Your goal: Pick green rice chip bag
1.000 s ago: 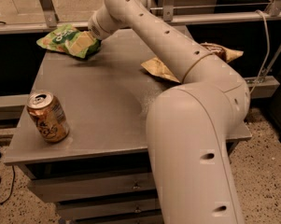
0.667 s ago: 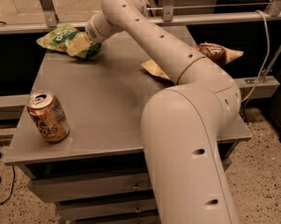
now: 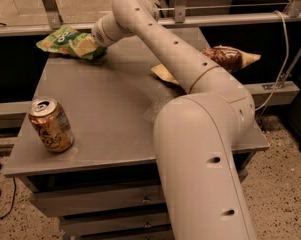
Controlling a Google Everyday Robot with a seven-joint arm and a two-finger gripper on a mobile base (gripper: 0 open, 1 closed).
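Observation:
The green rice chip bag [image 3: 60, 40] lies crinkled at the far left corner of the grey table [image 3: 110, 109]. My arm reaches across the table to it. My gripper [image 3: 85, 46] is down on the bag's right end, touching it, with the wrist just behind. The bag rests on the table top.
An orange-tan soda can [image 3: 51, 124] stands near the table's front left edge. A larger brown-and-tan bag [image 3: 225, 58] lies at the right side, partly hidden behind my arm. A metal railing [image 3: 176, 19] runs behind the table. Drawers sit below the front edge.
My arm has shifted a little to the left and nearer the green bag. The bag has shifted slightly left; the can and the brown bag have kept their places.

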